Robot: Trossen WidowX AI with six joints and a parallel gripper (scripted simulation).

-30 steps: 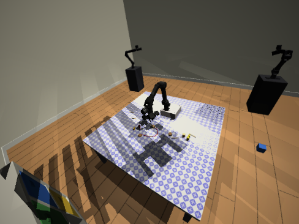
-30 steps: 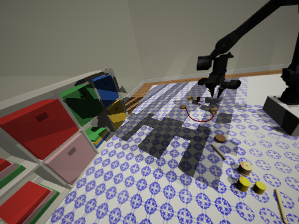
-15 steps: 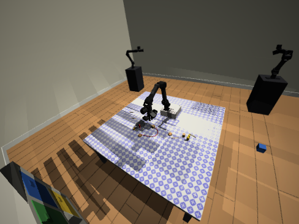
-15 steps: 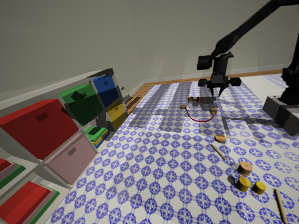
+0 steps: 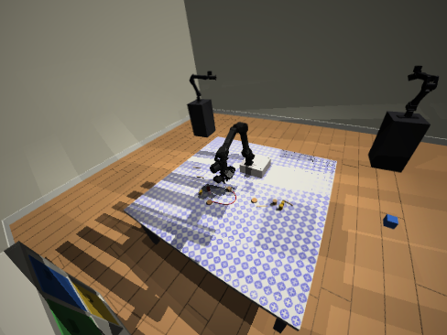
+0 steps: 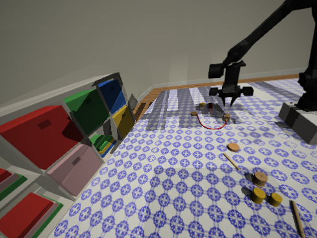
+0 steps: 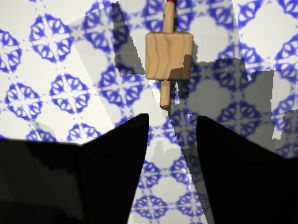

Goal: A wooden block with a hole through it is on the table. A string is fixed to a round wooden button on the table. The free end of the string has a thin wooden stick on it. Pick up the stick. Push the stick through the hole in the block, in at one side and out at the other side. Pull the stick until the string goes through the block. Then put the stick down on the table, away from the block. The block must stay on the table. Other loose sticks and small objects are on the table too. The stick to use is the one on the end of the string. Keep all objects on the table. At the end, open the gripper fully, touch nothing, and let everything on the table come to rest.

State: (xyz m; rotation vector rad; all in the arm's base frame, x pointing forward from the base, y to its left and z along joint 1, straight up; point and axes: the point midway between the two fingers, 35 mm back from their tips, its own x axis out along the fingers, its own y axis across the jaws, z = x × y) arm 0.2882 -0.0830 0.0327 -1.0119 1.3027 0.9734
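Note:
The wooden block [image 7: 169, 56] [image 6: 227, 117] sits on the table. The thin stick [image 7: 165, 95] runs through its hole: a short tip sticks out on the side facing the fingers, and the rear part shows on the other side, joined to the red string [image 7: 170, 1] [image 6: 212, 129]. The string curves over the table to the round wooden button [image 6: 194, 113] [image 5: 209, 201]. My gripper [image 7: 172, 122] [image 6: 227, 105] is partly open and empty, above the table. In the wrist view the stick's tip lies just ahead of the gap between the fingertips.
A dark red piece [image 6: 210, 105] and a yellow piece [image 6: 202, 104] stand beyond the string. Nearer the exterior camera are a wooden disc [image 6: 233, 147], a loose stick [image 6: 231, 161], a wooden cylinder [image 6: 260, 179], yellow cylinders [image 6: 258, 195] and another loose stick [image 6: 297, 218].

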